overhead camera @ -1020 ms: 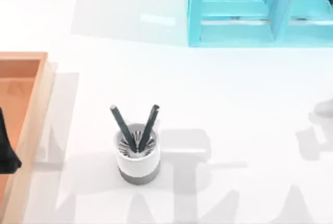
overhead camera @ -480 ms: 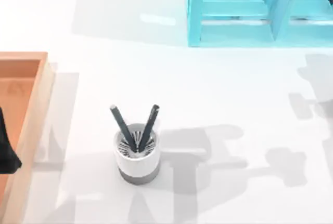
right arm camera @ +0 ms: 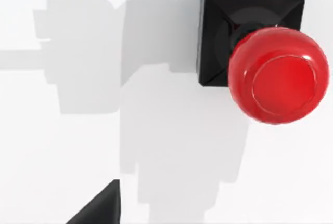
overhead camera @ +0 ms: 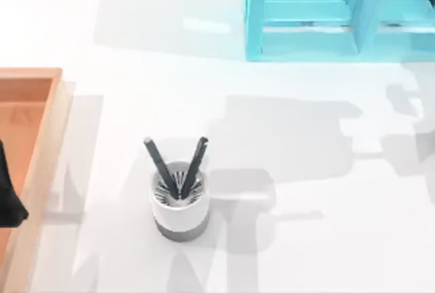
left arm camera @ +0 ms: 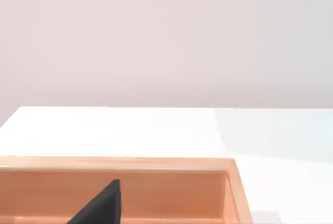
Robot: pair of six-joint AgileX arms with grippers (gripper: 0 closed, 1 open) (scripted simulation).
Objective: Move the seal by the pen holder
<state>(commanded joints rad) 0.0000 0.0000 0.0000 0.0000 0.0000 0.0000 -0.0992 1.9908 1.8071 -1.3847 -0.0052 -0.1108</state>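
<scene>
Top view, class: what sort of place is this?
Probably a desk or office worktop: a white table carrying a pen holder with two pens, a wooden tray, a turquoise shelf rack and a seal.

Office-like desk setup, rendered: white tabletop point(overhead camera: 285, 238), pen holder point(overhead camera: 178, 206) with two pens, stamp seal point(right arm camera: 270, 63), turquoise shelf unit point(overhead camera: 340, 14), wooden tray point(overhead camera: 41, 143).

No readable text, label, brand, number or sign appears anywhere.
</scene>
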